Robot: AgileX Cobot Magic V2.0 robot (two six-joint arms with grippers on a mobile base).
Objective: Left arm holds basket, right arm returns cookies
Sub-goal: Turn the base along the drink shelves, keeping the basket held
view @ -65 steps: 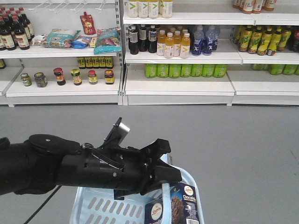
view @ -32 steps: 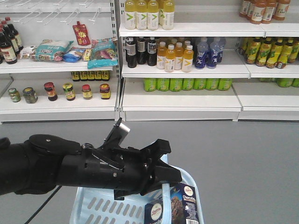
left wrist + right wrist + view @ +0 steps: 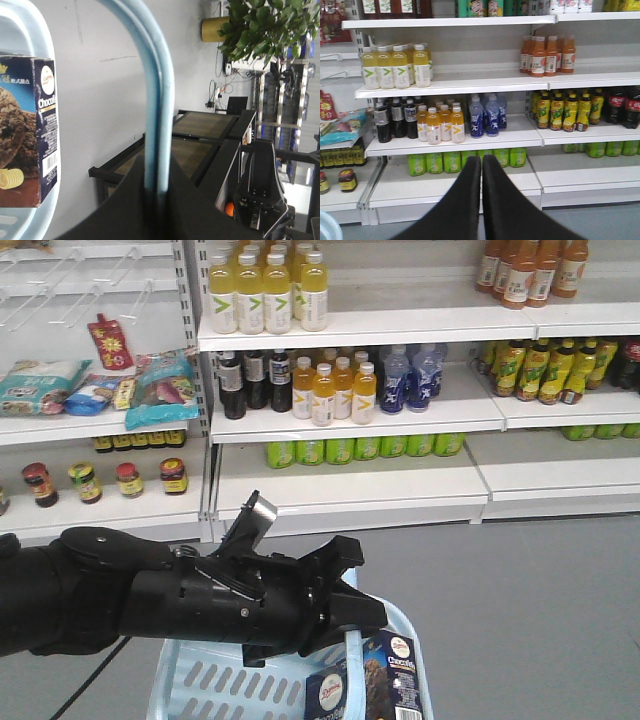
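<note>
1. Two arms are at work. The left arm, glossy black with a silver tab sticking up, reaches in from the left of the front view over the light blue basket.
2. The left gripper is clamped on the basket's pale blue handle. In the left wrist view the bar runs down into the notch between the black fingers and is pinched there.
3. The cookies, a dark carton with a chocolate cookie picture and white "Choco" lettering, stand upright inside the basket at its right end. They are just below the left gripper and slightly to its right, near the handle, and the fingers do not touch them.
4. Seen from the left wrist, the carton lies left of the handle, beside the basket's rim, apart from the gripper.
5. The right gripper has its two black fingers closed against each other with only a thin seam between them. It points at shelves of bottled drinks. How far it is from the carton cannot be told.
</note>
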